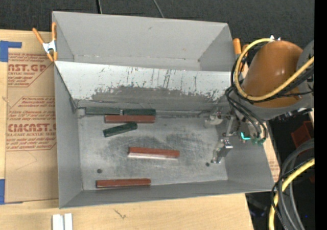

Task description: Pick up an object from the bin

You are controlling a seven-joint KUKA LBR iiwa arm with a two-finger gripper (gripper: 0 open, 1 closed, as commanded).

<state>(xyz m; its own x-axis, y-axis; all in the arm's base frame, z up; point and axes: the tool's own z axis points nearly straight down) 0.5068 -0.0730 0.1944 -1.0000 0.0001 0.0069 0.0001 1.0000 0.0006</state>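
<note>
Gripper (218, 157) low over bare floor at right of bin (153, 40); open or closed: cannot tell. Nearest thing, centre red-brown bar (153, 153), lies flat to its left, well apart, likely graspable across its width

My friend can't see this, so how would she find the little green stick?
Start at the grey bin, on the left of its floor. Below the reddish-brown bar near the back wall lies the dark green stick. It is short and tilted; its neighbours are longer and reddish-brown.
</note>
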